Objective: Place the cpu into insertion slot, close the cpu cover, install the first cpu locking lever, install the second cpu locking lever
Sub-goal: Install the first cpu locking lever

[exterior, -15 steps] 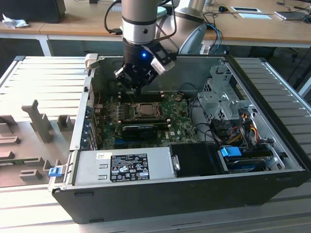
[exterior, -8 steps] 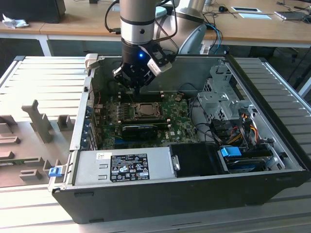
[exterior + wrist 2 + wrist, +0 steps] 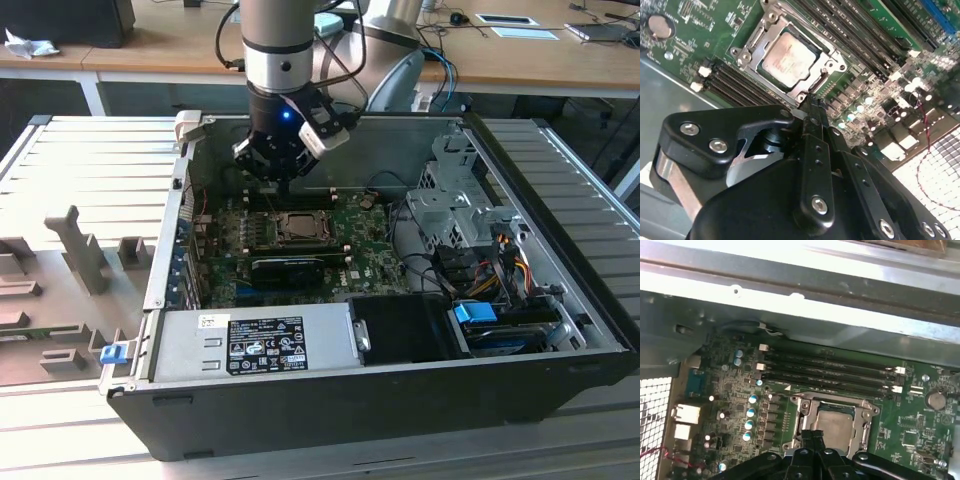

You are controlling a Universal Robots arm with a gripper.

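The cpu (image 3: 789,56) lies flat in the insertion slot (image 3: 771,17), its pale metal face showing through the window of the cpu cover (image 3: 756,46). The cover is down over the chip. In the exterior view the slot (image 3: 300,228) sits mid-motherboard inside the open computer case. My gripper (image 3: 813,105) is shut with nothing between its fingers. Its tip hovers right at one edge of the slot's silver frame, and from the first wrist view the gripper (image 3: 813,436) overlaps the near side of the cpu (image 3: 835,424). I cannot make out how the locking levers stand.
A grey power supply box (image 3: 255,340) lines the case front, with a long black expansion card (image 3: 288,268) just behind it. Memory slots (image 3: 830,370) run beside the socket, close to the case wall (image 3: 790,300). A drive cage (image 3: 455,205) and cables (image 3: 490,260) are on the exterior view's right.
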